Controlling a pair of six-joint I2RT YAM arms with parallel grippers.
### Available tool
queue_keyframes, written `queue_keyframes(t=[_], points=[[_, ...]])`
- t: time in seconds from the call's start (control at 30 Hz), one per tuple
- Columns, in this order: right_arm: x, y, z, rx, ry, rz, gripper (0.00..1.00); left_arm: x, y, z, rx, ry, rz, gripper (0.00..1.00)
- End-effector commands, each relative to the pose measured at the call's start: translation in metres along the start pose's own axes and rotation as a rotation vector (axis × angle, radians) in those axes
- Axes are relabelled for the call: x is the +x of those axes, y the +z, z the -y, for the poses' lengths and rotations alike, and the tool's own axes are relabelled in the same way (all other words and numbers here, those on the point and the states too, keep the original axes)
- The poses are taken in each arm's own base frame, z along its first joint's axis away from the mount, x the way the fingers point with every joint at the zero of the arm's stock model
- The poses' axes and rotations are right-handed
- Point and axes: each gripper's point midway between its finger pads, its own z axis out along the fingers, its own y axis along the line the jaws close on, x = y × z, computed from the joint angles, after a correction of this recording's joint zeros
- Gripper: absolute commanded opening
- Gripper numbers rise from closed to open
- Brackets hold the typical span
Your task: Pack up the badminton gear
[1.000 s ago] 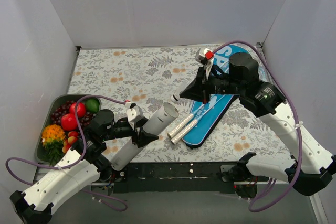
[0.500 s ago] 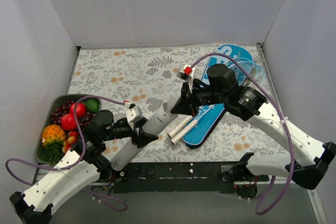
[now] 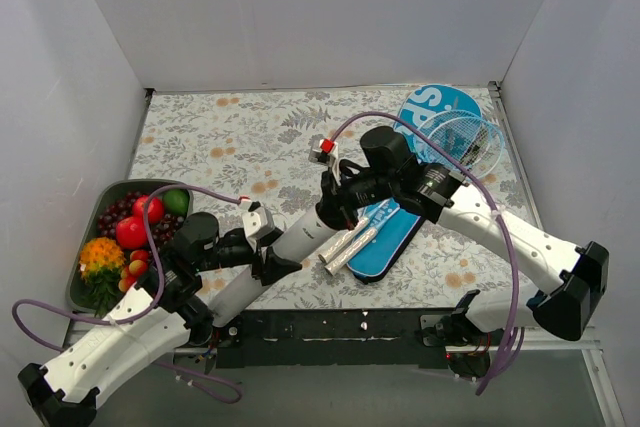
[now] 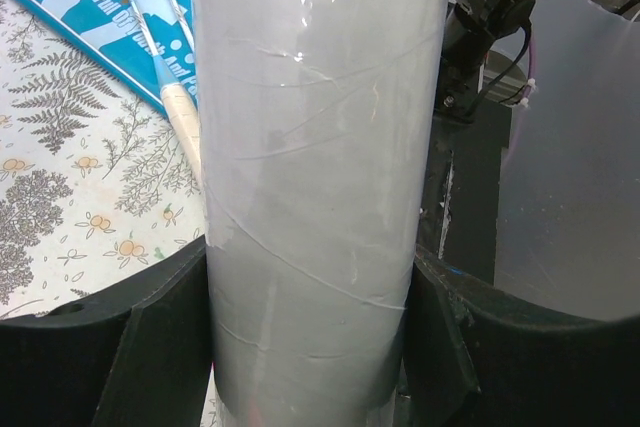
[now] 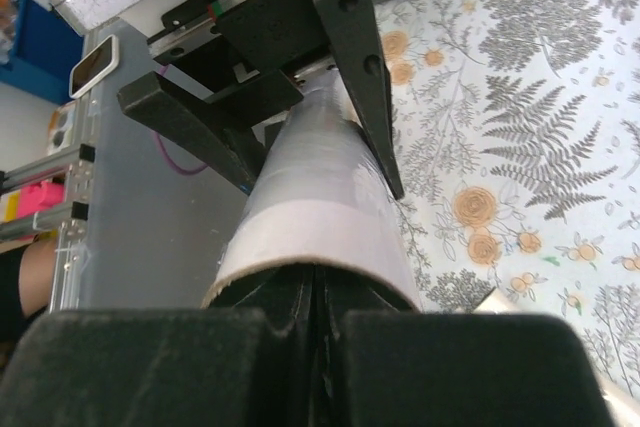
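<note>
the long blue cover [image 3: 398,237] lies flat on the right of our table, the two rackets [image 3: 462,142] on top, handles toward us. we've got the white tube [image 3: 300,237] tilted in our left gripper [image 3: 265,244], clamped round its middle, mouth offered up. our right gripper [image 3: 330,209], pinched tight, noses at that mouth, probably feeding in a shuttlecock, though we can't see one.

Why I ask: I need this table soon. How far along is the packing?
Done: nothing clearly. In hand: the left hand grips the white tube, tilted, and the shut right hand sits at its open mouth; no shuttlecock is visible. To do: both rackets lie on top of the blue cover, not inside it.
</note>
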Motion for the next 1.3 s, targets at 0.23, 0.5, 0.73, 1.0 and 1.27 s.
queue_keyframes(t=[0.23,0.5,0.73,1.0,1.27], points=[[0.048,0.041,-0.018,-0.236,0.084,-0.169,0.17,-0.019,-0.003,0.007,0.014,0.049,0.075,0.60],[0.017,0.027,-0.017,-0.131,-0.004,-0.133,0.42,-0.019,-0.005,0.009,0.014,0.053,0.079,0.60],[-0.023,-0.016,-0.015,0.043,-0.062,-0.044,0.50,-0.018,-0.004,0.010,0.018,0.056,0.073,0.60],[-0.058,-0.074,-0.005,0.267,-0.066,0.121,0.58,-0.017,-0.004,0.011,0.019,0.056,0.077,0.60],[-0.071,-0.124,0.030,0.612,0.033,0.234,0.60,-0.019,-0.005,0.013,0.023,0.060,0.084,0.60]])
